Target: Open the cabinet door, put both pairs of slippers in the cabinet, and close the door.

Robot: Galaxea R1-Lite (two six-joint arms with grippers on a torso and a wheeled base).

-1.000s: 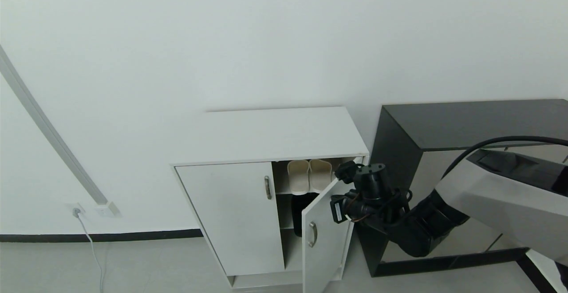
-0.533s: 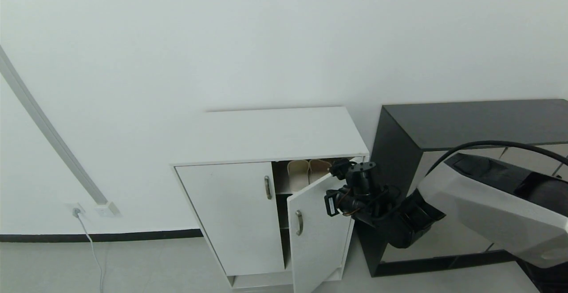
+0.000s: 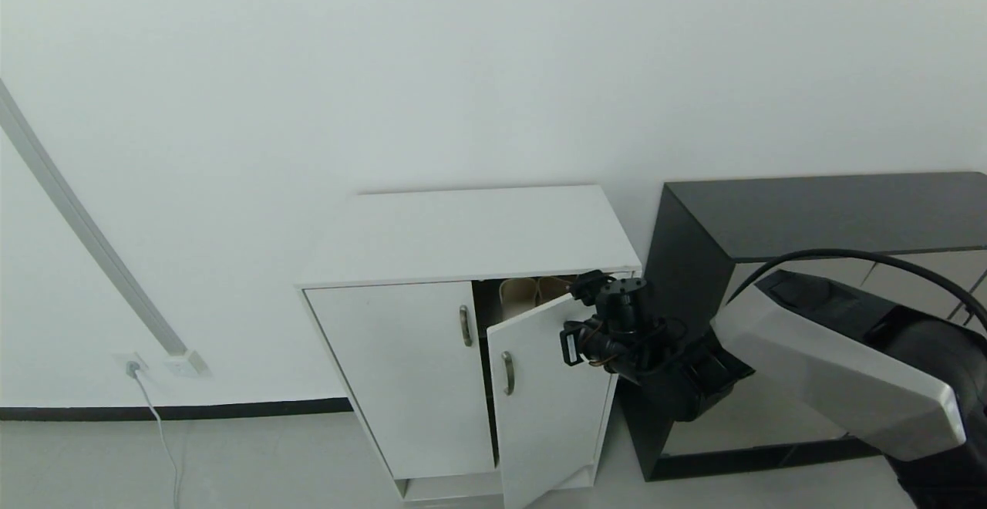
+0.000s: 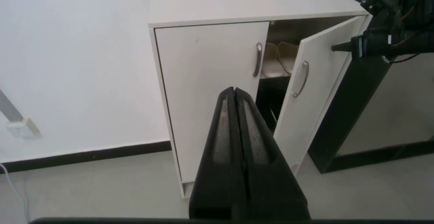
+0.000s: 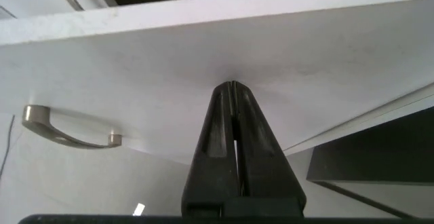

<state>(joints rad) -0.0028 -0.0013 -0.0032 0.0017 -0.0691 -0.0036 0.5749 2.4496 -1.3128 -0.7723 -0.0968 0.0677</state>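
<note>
White cabinet (image 3: 478,235) against wall, left door (image 3: 401,370) shut, right door (image 3: 551,401) hanging partway open. Right gripper (image 5: 234,88) clenched, tips pressed on right door's outer face, beside handle (image 3: 507,372). Left gripper (image 4: 234,94) clenched, empty, well back from cabinet. Beige slippers (image 3: 518,293) on top shelf inside.

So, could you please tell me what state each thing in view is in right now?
Left cabinet door: shut.
Right cabinet door: ajar, not fully closed.
Beige slippers: inside the cabinet, up top.
Left gripper: fingers shut, empty.
Right gripper: fingers shut, tips against the right door's outer face.
Wall plug: plugged in.
</note>
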